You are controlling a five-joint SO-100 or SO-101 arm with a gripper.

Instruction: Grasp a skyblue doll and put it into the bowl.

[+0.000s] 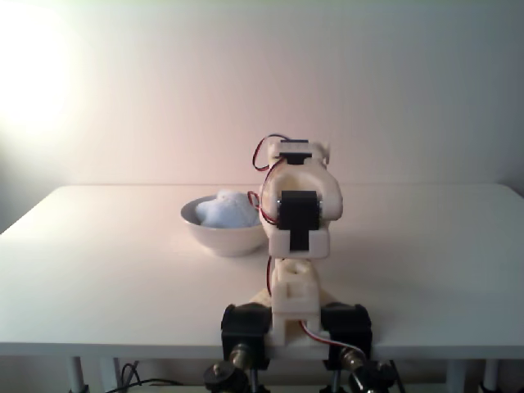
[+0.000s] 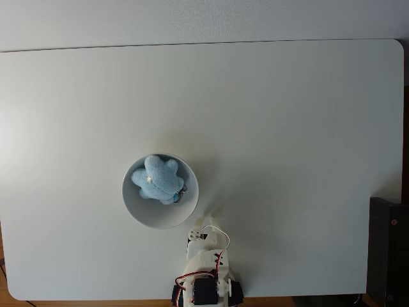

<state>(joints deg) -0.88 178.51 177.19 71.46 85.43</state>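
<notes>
Robot arm (image 2: 206,276): folded back over its base at the near edge of the desk (image 2: 307,160), just beside the bowl's near rim; its pincer's tip can be made out in the overhead view, but whether it is spread or pressed together cannot be told. Bowl (image 1: 225,236): glossy white, beyond the arm, with the skyblue doll (image 2: 156,179) lying inside toward its far side, so the task reads as complete. Risk, judged: any swing of the folded arm could nudge the near rim, sliding the bowl or tipping the doll out.
</notes>
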